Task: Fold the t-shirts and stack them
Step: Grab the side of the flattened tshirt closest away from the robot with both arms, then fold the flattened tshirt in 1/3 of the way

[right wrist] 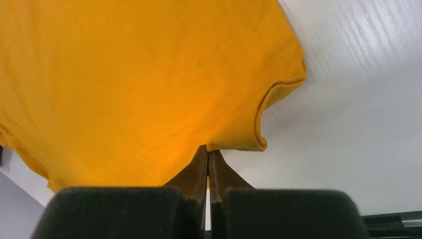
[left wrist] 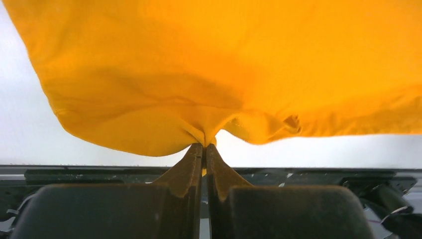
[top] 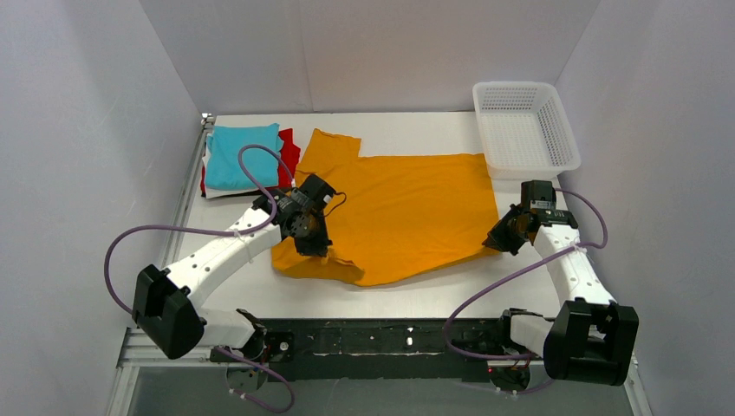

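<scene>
The mustard-orange t-shirt (top: 407, 208) lies spread across the middle of the table, one sleeve pointing to the far left. My left gripper (top: 314, 247) is shut on its near-left edge; the left wrist view shows the cloth (left wrist: 209, 74) bunched between the closed fingers (left wrist: 191, 164) and lifted off the table. My right gripper (top: 501, 238) is shut on the shirt's near-right corner; the right wrist view shows the hemmed corner (right wrist: 249, 134) pinched at the fingertips (right wrist: 219, 172). A stack of folded shirts, turquoise (top: 243, 154) on top with red (top: 290, 154) and white beneath, sits at the far left.
A white plastic mesh basket (top: 524, 130) stands at the far right corner, close behind my right gripper. White walls close in the table on three sides. The black rail (top: 381, 338) with the arm bases runs along the near edge.
</scene>
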You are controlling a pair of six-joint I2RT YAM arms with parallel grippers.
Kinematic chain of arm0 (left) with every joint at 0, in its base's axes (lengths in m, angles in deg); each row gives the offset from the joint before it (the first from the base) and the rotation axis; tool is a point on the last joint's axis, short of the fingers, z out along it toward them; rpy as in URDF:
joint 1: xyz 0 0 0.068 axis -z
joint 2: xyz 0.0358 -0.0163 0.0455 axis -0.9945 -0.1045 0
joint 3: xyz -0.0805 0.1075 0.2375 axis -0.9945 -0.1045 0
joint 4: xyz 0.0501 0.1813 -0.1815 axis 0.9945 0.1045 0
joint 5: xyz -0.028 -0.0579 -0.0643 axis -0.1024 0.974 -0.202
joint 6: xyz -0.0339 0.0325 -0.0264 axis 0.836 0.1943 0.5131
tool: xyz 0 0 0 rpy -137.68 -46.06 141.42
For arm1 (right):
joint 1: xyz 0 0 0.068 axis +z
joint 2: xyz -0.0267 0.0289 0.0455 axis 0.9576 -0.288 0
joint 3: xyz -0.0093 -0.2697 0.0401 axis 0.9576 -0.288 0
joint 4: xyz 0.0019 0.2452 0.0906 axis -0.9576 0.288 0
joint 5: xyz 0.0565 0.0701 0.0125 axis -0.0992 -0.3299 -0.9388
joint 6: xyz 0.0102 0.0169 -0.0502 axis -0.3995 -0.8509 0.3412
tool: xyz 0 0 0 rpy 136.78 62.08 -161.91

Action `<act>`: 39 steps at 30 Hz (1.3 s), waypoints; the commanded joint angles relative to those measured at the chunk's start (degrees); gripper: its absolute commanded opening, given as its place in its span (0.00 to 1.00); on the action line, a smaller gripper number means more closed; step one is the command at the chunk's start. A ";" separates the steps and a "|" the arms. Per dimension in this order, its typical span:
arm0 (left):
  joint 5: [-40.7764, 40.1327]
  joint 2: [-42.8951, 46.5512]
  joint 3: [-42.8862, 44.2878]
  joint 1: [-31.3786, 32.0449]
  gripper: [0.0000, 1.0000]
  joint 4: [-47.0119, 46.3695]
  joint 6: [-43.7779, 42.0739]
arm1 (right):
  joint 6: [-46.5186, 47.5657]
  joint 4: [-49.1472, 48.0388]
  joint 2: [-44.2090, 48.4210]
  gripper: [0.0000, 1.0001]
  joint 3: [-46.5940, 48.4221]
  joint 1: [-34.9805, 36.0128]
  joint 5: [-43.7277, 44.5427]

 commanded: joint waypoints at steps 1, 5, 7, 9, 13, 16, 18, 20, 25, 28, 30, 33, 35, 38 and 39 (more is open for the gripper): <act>-0.93 -4.69 6.98 -5.17 0.00 7.35 -3.57 | 2.29 -1.64 -3.33 0.01 5.50 -0.07 -1.21; -1.62 -7.30 9.21 -7.71 0.00 4.27 -6.43 | 3.24 -1.88 -6.08 0.01 8.47 -0.12 -0.91; -1.97 -8.13 10.57 -8.97 0.00 3.22 -7.87 | 3.78 -1.32 -7.74 0.01 10.10 -0.13 -0.51; -1.35 -8.50 11.11 -9.97 0.00 1.06 -10.49 | 4.16 -1.34 -9.10 0.01 11.19 -0.17 -0.85; 1.35 -9.06 10.84 -11.35 0.00 -5.35 -15.76 | 4.41 -2.24 -10.76 0.01 11.42 -0.13 -1.00; 1.33 -9.61 11.26 -12.27 0.00 -6.61 -18.14 | 4.28 -2.42 -11.13 0.01 11.64 -0.17 0.57; 1.46 -10.66 12.59 -12.98 0.00 -5.77 -19.01 | 4.18 -2.96 -11.17 0.01 11.58 -0.18 0.89; 2.12 -11.68 13.26 -13.57 0.00 -5.91 -19.64 | 4.09 -3.60 -11.24 0.01 11.53 -0.12 1.05; 3.86 -14.66 13.13 -15.57 0.00 -9.01 -19.69 | 3.82 -6.05 -12.78 0.01 11.51 -0.17 2.01; 3.61 -17.13 14.02 -16.90 0.00 -9.88 -19.57 | 3.85 -6.90 -15.24 0.01 12.49 -0.18 1.89; 3.53 -19.63 15.90 -17.71 0.00 -9.26 -19.65 | 3.72 -7.12 -17.01 0.01 13.53 -0.22 1.90; 2.63 -24.33 19.88 -19.32 0.17 -7.15 -18.84 | 3.48 -6.49 -19.81 0.21 16.00 -0.16 2.66; 0.67 -27.74 22.69 -20.57 0.48 -6.59 -18.84 | 3.07 -5.73 -20.95 0.38 18.11 -0.17 3.85; -0.66 -33.35 32.28 -22.73 0.79 0.78 -17.49 | 1.93 -3.30 -21.66 0.63 21.72 -0.18 9.23; -0.02 -34.94 35.18 -23.16 0.93 3.53 -17.34 | 1.81 -2.27 -21.49 0.72 22.72 -0.14 10.52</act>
